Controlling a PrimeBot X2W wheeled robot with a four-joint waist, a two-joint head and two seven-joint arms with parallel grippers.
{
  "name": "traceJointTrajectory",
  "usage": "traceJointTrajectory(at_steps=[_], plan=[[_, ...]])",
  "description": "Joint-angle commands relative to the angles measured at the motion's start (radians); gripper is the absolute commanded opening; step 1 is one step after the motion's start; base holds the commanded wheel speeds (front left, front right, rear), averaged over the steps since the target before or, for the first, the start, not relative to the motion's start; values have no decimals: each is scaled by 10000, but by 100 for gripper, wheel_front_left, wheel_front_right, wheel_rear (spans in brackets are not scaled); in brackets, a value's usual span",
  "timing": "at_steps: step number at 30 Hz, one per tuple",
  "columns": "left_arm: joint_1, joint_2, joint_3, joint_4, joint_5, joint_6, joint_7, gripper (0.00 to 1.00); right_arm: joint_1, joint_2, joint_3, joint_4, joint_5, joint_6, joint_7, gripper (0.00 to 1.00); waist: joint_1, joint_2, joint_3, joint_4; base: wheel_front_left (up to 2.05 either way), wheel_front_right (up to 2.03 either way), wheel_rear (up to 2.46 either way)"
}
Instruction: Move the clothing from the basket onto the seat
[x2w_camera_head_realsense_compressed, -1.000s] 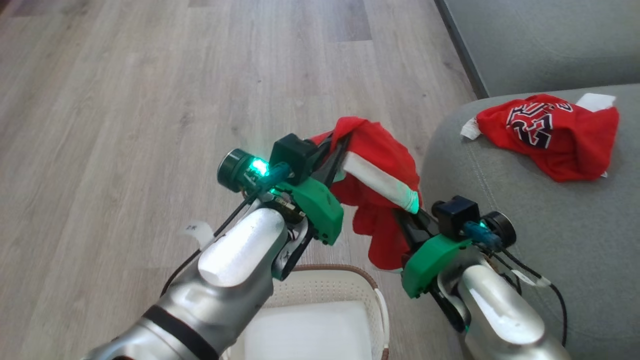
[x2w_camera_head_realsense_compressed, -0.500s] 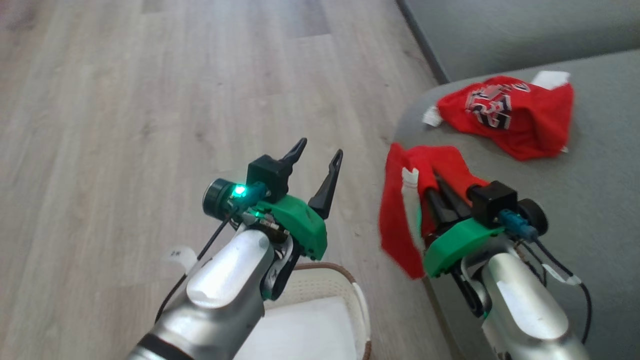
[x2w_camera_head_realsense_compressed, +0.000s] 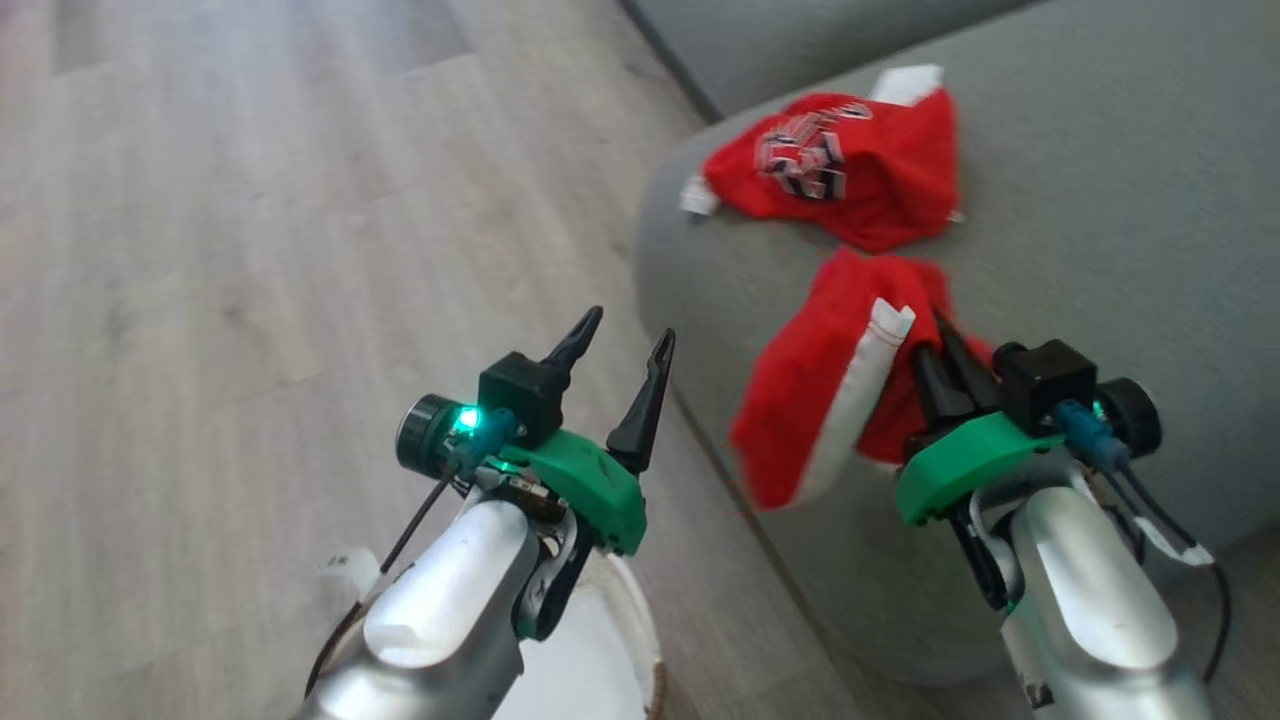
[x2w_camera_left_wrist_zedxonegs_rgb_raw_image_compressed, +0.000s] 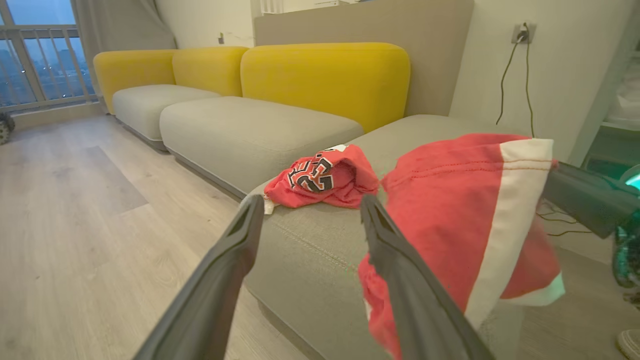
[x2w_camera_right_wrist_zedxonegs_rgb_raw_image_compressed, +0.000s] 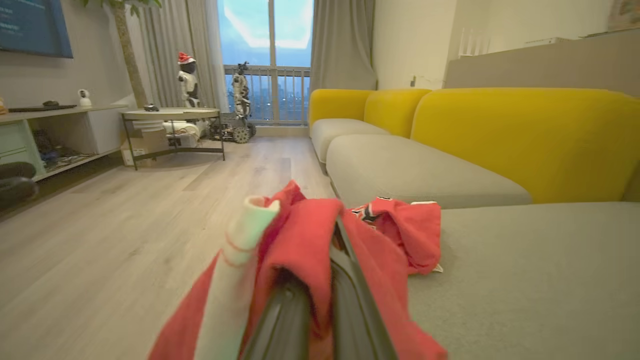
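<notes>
right gripper (x2w_camera_head_realsense_compressed: 938, 345): jaws clenched on red garment (x2w_camera_head_realsense_compressed: 805, 410), pinched near white-trimmed edge so rest dangles free. garment hangs over rounded front corner of seat (x2w_camera_head_realsense_compressed: 1100, 250), not yet laid flat. lettered garment (x2w_camera_head_realsense_compressed: 830, 165) lies crumpled on seat just beyond. left gripper (x2w_camera_head_realsense_compressed: 628, 328): jaws released, spread wide, grasping nothing, poised over floor (x2w_camera_head_realsense_compressed: 250, 250) above basket (x2w_camera_head_realsense_compressed: 645, 640) rim. judgement: carry further inboard before letting go, else matte cloth may slide off corner.
</notes>
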Motion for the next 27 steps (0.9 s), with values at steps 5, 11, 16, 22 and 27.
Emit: traceJointTrajectory(at_steps=[5,11,16,22,27], plan=[[-152,79,464,-483,384,-152,-121,100,-339,116,-251,-635,-296,-4,-67,0,0,-1,490,-1270,0,0,0],[-365,62,345,-464,556,-398,-121,100,-254,116,-779,-928,-448,-4,-67,0,0,-1,878,-1525,0,0,0],[-432,59,228,-542,482,-395,-122,100,-375,116,-870,-824,-537,-4,-67,0,0,-1,1009,-1595,0,0,0],[-244,58,421,-547,565,-222,-122,100,-1277,22,-620,-81,-666,-4,-67,0,0,-1,1109,-1523,0,0,0],[-277,72,502,-591,831,-228,-122,100,-2762,-443,-677,495,-414,-4,-39,0,0,-1,1699,-904,0,0,0]])
